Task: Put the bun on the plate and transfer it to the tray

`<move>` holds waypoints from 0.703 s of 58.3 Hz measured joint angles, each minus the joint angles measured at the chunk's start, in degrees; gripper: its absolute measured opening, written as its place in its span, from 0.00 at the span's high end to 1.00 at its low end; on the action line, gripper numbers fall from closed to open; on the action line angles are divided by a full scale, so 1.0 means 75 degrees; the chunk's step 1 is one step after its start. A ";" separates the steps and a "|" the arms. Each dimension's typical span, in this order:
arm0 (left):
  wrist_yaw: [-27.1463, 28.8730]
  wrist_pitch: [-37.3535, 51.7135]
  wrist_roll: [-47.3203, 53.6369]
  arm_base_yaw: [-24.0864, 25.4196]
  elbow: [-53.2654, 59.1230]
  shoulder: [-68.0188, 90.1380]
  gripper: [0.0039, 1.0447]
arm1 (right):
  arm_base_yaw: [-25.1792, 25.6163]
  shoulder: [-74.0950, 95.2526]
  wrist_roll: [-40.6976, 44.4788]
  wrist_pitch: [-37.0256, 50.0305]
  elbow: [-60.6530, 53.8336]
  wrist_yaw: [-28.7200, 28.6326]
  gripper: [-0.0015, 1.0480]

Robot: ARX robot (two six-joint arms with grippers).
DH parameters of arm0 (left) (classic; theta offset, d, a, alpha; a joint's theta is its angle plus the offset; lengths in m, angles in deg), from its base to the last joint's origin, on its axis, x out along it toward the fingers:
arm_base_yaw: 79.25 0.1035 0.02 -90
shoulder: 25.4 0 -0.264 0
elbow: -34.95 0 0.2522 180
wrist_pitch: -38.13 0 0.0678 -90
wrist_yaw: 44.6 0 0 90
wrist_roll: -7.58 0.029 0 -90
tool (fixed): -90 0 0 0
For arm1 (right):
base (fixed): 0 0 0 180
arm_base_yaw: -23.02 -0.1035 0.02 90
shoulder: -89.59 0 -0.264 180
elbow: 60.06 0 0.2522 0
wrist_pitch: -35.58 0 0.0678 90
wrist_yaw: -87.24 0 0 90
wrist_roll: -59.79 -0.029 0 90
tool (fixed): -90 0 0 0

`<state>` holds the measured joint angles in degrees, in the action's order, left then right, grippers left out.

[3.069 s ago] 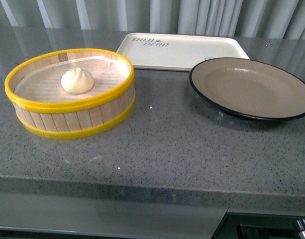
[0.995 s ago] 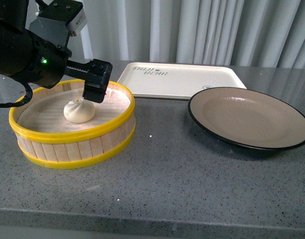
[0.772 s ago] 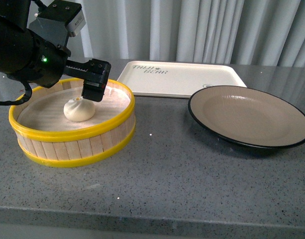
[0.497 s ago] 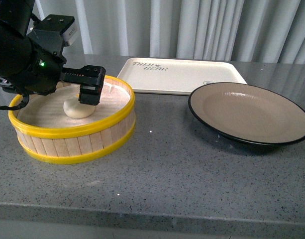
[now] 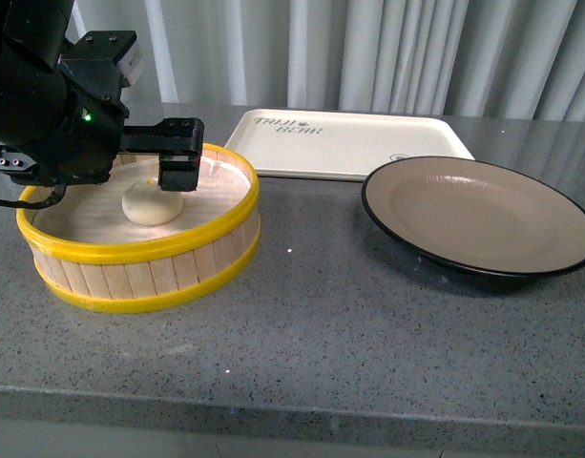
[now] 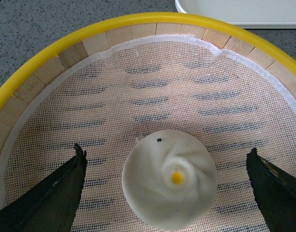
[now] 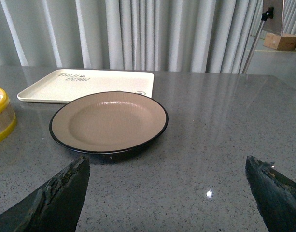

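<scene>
Far left: the left arm (image 5: 44, 105) is over the steamer basket (image 5: 130, 250). The left jaws are spread wide, one finger on each side of the bun (image 6: 169, 180), and neither touches it in the left wrist view. Bun sits on the mesh liner (image 6: 152, 87) inside the basket, roughly central, pleats and yellow dot up.

My read on handling: light and soft, with skin likely tacky and easy to dent or tear. It may cling to the liner. Take it low on the flanks, across the widest part, with a light squeeze only. Pinching the top knot would probably rip it. A straight vertical lift looks safest inside the basket wall.

Centre back: tray (image 5: 349, 143), flat, lettering on it, nothing loaded, just behind the plate.

Right: plate (image 5: 478, 215), bare, wide and shallow, so an easy drop target. Its glossy black rim looks rigid and slippery. For the transfer I'd grip the rim and keep it level, or the bun rolls. The right jaws are spread too, facing the plate from well apart, holding nothing.

Worktop (image 5: 311, 334): grey speckled stone, smooth, hard, slightly reflective, so the plate could skid if nudged. Pale curtain (image 5: 368, 48) runs along the back. A stand (image 7: 263, 19) and a box (image 7: 281, 41) show far right.
</scene>
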<state>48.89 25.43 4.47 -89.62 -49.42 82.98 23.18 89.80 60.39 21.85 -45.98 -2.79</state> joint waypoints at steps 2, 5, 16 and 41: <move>0.0003 0.0000 -0.0003 -0.0006 -0.0006 0.0020 0.06 | 0.0000 0.0000 0.0000 0.0000 0.0000 0.0000 0.08; 0.0003 0.0003 -0.0020 -0.0023 -0.0032 0.0061 0.06 | 0.0000 0.0000 0.0000 0.0000 0.0000 0.0000 0.08; 0.0012 0.0003 -0.0055 -0.0087 -0.0131 0.0149 0.06 | 0.0000 0.0000 0.0000 0.0000 0.0000 0.0000 0.08; 0.0490 0.0122 -0.0058 -0.0184 -0.0131 0.0248 0.52 | 0.0000 0.0000 0.0003 0.0000 0.0000 -0.0003 0.08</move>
<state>52.56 26.35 4.03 -91.00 -50.41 84.84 23.18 89.80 60.41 21.85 -45.98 -2.81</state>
